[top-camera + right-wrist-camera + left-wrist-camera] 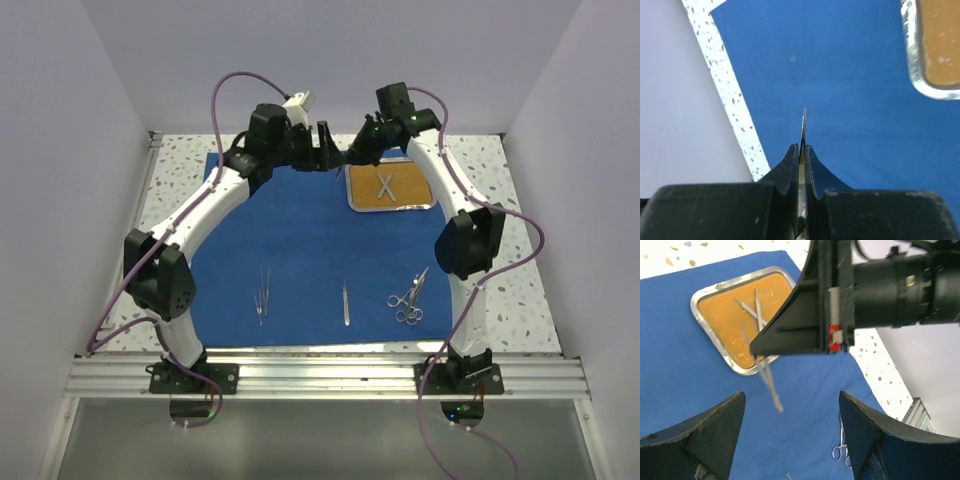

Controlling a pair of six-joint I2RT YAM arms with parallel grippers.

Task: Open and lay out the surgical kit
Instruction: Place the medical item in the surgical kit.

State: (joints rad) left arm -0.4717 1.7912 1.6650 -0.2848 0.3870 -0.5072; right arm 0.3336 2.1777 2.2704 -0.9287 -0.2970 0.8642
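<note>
Here, logged the left arm (205,215) and the right arm (445,180) bowed up and inward from the near rail (320,378), wrists almost meeting over the far part of the cloth (300,240). Found the left claw (791,396) spread wide and holding nothing, with black wedge-shaped fingers (705,440) aimed mostly sideways toward the right claw. Found the right claw (801,150) pinched tight on a thin silver tool (804,117), tip poking out past the fingertips. From the left wrist, saw that tool slanting down over the cloth just beside the tray; too blurred to tell its kind.

Noted the cloth as royal blue, matte and flat, spread over a white speckled table (732,100). Noted the tray as a rounded rectangle with a shiny steel rim and an orange-brown floor, lying at the far right of the cloth, two slim silver tools (385,185) crossed inside. Counted three more groups along the near side of the cloth, well apart: thin tweezers (263,292) at left, one straight tool (346,302) in the middle, ring-handled scissors (408,298) at right.
</note>
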